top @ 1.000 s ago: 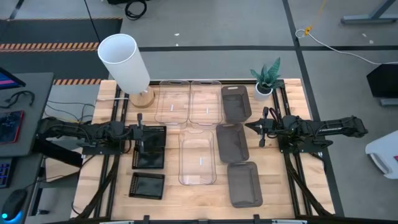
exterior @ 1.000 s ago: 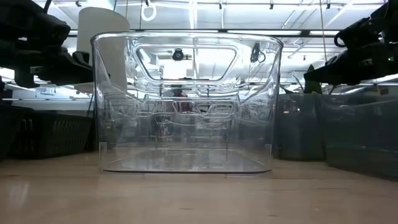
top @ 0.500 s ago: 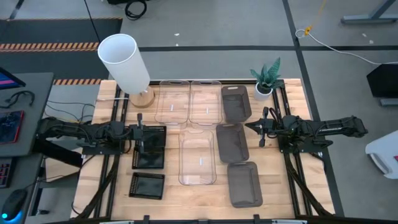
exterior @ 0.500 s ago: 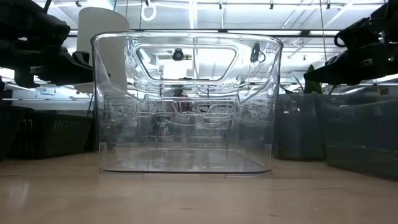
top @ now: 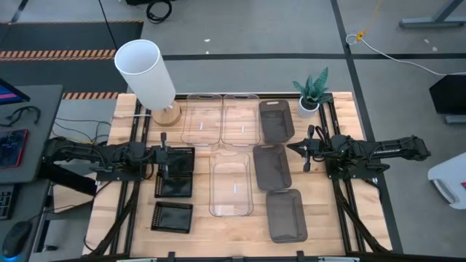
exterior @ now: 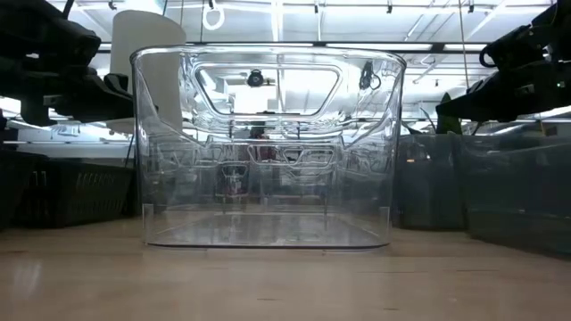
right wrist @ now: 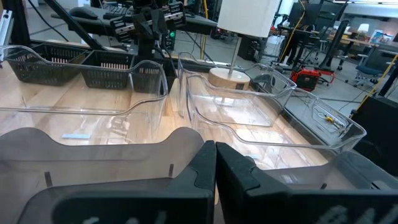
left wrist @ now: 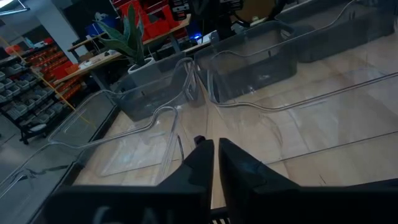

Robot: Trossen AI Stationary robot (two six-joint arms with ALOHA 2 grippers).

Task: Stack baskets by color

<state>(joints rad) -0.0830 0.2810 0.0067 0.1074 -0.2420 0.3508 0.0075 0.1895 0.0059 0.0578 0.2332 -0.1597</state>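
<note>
**Baskets laid out unstacked, both grippers closed and empty**

The table [top: 109, 211] carries everything. Seen from above, with the clock centred on the table, the white lamp [top: 145, 73] stands at 10 o'clock. Three clear baskets fill the middle: two side by side at 12 o'clock [top: 202, 118] [top: 241, 118], and one [top: 231, 184] near the centre, toward 6. Three grey baskets run in a column just to the right: one at 1 o'clock [top: 277, 121], one at 3 [top: 272, 167], one at 5 [top: 286, 215]. Three black grid baskets sit at the left: two touching at 9 o'clock [top: 180, 159] [top: 175, 185], and one alone at 7 [top: 172, 217]. A small plant [top: 312, 91] stands at 1 o'clock, beside the far grey basket.

The left gripper [top: 164, 159] hangs over the black baskets at 9 o'clock, fingers pinched nearly together, holding nothing. The right gripper [top: 307, 150] hangs at 3 o'clock, just beside the middle grey basket, fingers together, empty.
</note>
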